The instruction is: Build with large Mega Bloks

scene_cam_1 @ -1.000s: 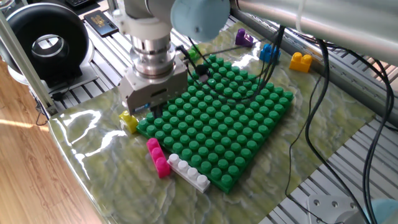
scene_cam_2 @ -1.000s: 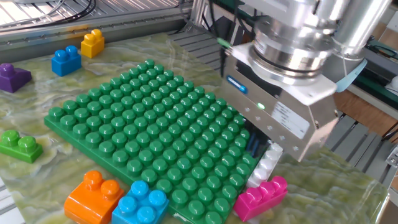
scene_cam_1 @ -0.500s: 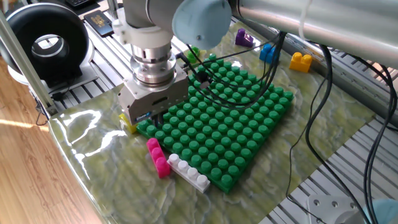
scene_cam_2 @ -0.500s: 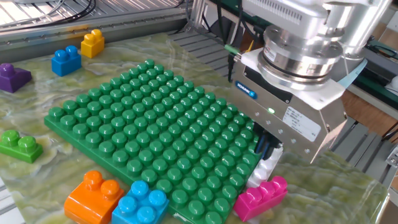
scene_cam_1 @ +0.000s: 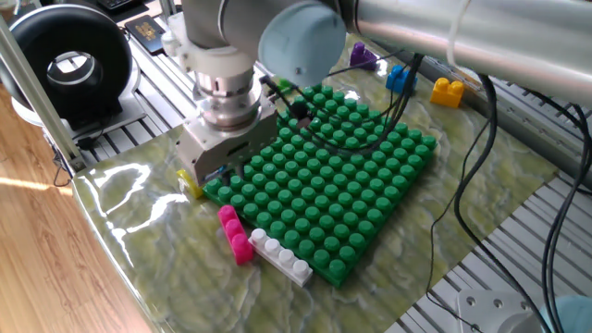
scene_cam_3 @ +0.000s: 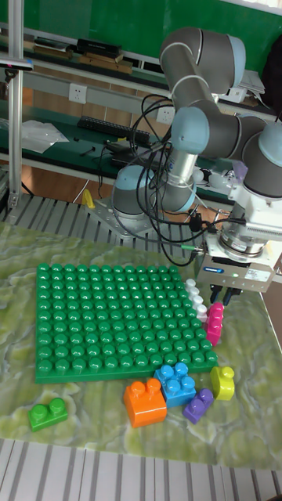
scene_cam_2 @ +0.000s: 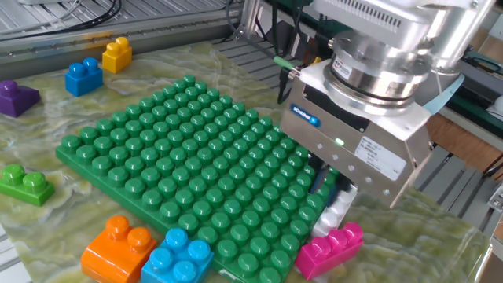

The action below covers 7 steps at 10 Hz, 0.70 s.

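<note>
The tool (scene_cam_2: 334, 187) is held low beside the green baseplate (scene_cam_2: 181, 165), over the white-grey brick (scene_cam_2: 339, 207); it is open, but how far cannot be told.

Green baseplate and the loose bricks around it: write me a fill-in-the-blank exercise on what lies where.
1. Just off one edge of the green baseplate, the white brick lies next to a brick coloured ____.
2. Near a baseplate corner, the orange brick sits against a brick coloured light ____.
3. Away from the baseplate, the purple brick has a blue brick and a ____ brick close by.

Missing words: magenta; blue; yellow.
</note>
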Each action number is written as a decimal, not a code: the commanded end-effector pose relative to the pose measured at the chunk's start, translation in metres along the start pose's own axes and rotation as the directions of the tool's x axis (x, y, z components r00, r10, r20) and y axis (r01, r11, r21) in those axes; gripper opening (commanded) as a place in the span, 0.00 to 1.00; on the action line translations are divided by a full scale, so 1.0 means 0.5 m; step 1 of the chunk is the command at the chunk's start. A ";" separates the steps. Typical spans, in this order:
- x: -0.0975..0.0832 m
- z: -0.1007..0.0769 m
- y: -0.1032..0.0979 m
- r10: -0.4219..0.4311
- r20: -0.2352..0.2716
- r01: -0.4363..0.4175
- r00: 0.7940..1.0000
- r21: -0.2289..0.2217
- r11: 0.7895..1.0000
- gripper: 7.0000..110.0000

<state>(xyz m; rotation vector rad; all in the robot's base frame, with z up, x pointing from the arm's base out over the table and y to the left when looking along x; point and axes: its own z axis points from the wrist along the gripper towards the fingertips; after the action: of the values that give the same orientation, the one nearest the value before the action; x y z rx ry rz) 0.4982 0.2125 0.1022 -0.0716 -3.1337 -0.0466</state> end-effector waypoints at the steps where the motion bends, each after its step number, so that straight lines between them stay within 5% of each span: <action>1: 0.053 0.031 0.068 0.059 -0.038 -0.059 0.998 -0.013 0.998 0.15; 5: 0.047 0.082 0.067 0.078 -0.022 -0.079 0.997 -0.033 0.996 0.15; 6: 0.039 0.080 0.059 0.088 -0.024 -0.088 0.996 -0.026 0.996 0.36; 7: 0.037 0.077 0.047 0.103 -0.036 -0.104 0.994 -0.015 0.994 0.36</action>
<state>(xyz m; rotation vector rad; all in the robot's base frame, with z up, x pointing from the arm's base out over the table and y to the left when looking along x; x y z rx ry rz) 0.4787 0.2412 0.0691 -0.1835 -3.1060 -0.0637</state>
